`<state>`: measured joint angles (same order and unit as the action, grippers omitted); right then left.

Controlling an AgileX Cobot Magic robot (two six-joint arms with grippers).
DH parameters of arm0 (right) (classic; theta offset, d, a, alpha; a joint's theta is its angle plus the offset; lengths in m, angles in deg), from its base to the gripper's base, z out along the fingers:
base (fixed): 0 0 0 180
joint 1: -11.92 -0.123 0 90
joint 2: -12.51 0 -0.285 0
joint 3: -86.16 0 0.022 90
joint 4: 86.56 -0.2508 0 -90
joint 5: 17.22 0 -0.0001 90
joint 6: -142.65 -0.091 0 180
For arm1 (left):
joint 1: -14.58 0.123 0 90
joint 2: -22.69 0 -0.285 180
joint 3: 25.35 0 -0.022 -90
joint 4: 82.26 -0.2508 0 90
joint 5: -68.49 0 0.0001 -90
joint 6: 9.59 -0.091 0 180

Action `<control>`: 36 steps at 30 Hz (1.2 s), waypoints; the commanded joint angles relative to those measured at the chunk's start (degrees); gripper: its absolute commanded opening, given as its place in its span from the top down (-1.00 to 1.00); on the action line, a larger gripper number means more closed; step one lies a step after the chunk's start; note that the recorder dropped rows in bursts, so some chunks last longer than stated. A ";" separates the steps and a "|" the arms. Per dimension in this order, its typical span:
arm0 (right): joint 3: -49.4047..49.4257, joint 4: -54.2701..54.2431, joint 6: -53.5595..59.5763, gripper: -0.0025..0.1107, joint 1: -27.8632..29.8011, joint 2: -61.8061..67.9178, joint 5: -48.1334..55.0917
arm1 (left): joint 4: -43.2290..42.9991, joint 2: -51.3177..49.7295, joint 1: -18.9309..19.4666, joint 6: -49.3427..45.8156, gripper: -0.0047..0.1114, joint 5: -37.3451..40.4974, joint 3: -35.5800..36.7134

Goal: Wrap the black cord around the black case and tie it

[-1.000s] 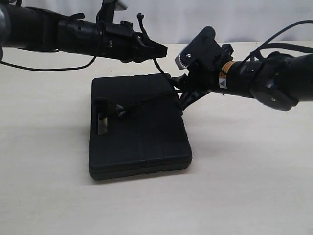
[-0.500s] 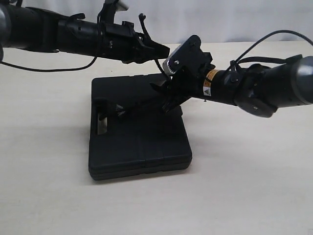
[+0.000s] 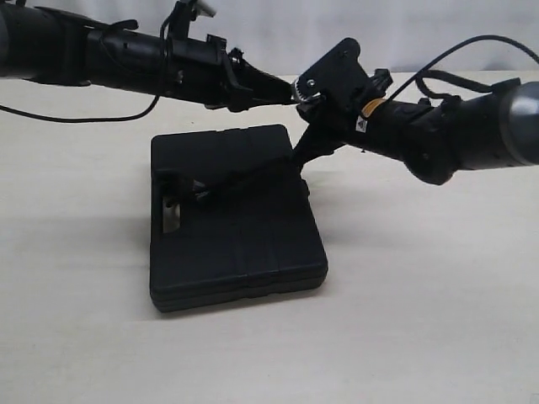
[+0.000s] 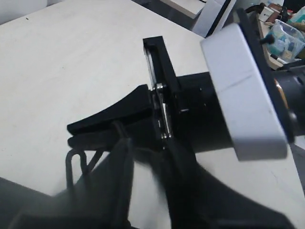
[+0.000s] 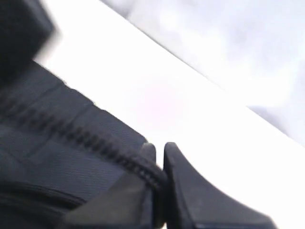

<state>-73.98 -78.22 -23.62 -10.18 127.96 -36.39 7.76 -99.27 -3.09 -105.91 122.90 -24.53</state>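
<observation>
where the black case (image 3: 236,244) lies, pale tabletop (image 3: 421,320) meets whitish backdrop (image 3: 404,25).

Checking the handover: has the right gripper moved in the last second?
Yes. The right gripper has moved only slightly, staying over the case's far right corner, shut on the cord.

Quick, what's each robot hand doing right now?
Left gripper: slightly open, holding nothing visible.
Right gripper: closed on the black cord.
</observation>
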 commanded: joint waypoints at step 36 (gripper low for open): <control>6.28 -21.32 12.50 0.88 6.61 -17.71 1.12 | -61.35 0.64 -8.88 15.92 0.92 -21.25 -0.35</control>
<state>-67.67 -97.84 -10.96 -5.63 110.76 -32.13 -47.60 -99.08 -11.99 -91.18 98.53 -24.53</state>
